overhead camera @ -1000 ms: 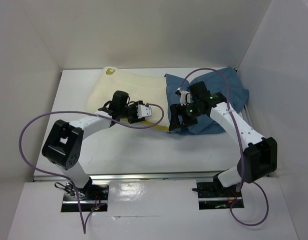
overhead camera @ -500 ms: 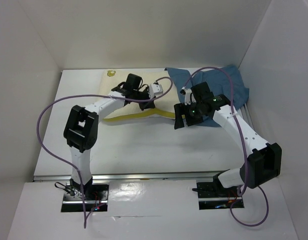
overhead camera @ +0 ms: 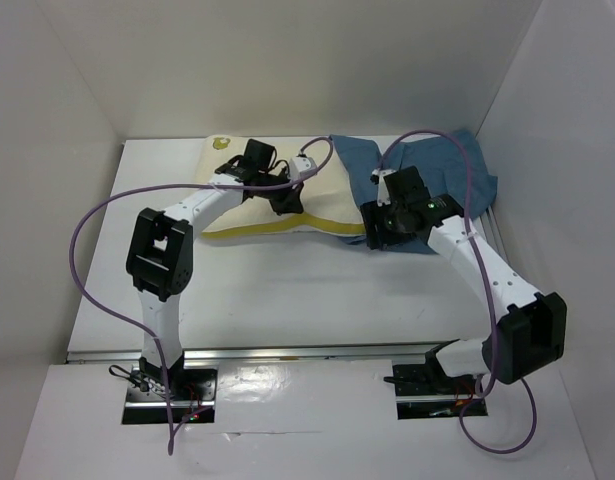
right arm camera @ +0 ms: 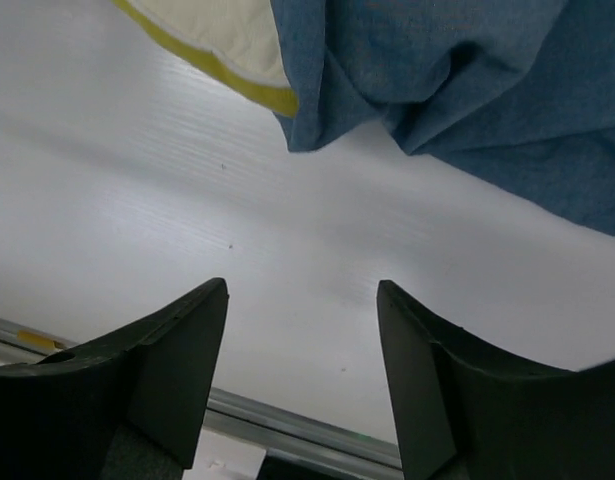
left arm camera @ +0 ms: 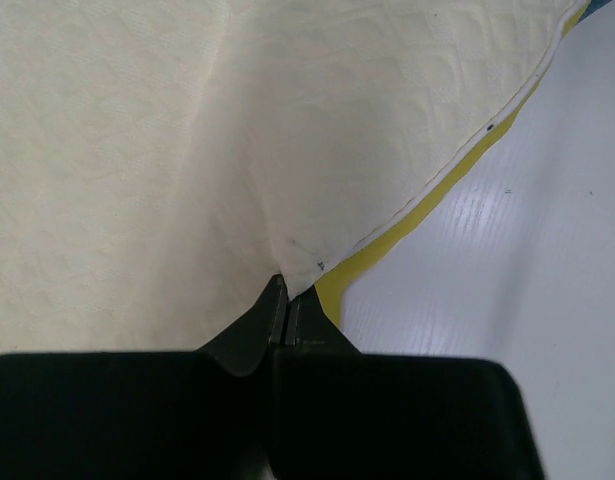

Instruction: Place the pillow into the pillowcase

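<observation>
The cream-white pillow (overhead camera: 272, 205) with a yellow edge band lies at the back of the table, a small yellow mark at its far left corner. My left gripper (overhead camera: 287, 192) is shut on the pillow's cloth (left arm camera: 287, 150) close to its yellow edge. The dusty-blue pillowcase (overhead camera: 437, 175) lies wrinkled at the back right, its left edge overlapping the pillow's right end. My right gripper (overhead camera: 372, 235) is open and empty above the table, just in front of the pillowcase's near edge (right arm camera: 427, 90). The pillow's yellow corner (right arm camera: 237, 50) pokes out beside the blue cloth.
White walls enclose the table on three sides. A metal rail (overhead camera: 287, 352) runs along the table's near edge. Purple cables (overhead camera: 97, 220) loop from both arms above the surface.
My left gripper has closed on the pillow's cloth. My right gripper has moved to the right.
</observation>
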You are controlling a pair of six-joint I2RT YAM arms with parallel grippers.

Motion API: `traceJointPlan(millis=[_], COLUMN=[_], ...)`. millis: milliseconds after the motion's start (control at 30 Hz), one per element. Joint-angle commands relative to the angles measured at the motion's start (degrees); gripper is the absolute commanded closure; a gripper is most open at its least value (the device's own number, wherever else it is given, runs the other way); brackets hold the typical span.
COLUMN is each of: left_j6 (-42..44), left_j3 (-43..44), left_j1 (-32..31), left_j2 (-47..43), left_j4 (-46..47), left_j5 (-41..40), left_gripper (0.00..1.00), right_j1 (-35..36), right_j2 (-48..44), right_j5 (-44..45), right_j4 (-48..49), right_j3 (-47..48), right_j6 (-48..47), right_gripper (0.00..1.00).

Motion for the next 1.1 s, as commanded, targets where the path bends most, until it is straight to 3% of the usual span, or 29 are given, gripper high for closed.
traceJointPlan(millis=[0,233,933,1067], left_j6=[-0.8,0.2,-0.8,-1.3], left_j3=[1.7,1.2,0.1,0.6], left_j1=[0.4,2.1,3.2,3.2], left_j2=[-1.1,-2.1,-2.7,-2.7], left_j4=[-0.6,-1.8,-1.3,-1.3], left_j5=[2.5,1.9,1.9,1.3], left_gripper=[1.0,1.0,1.0,1.0], right_j1=[0.0,0.0,0.0,0.0], right_j2=[1.8,7.1,13.9,15.5], right_j5=[1.0,-3.2,-5.9,-5.9], right_j4=[7.5,10.8,13.8,15.2], right_j3=[0.4,2.4,5.6,5.6], right_j6=[-0.9,-2.0,-2.6,-3.2], right_gripper=[0.32,0.47,0.49,0.62])
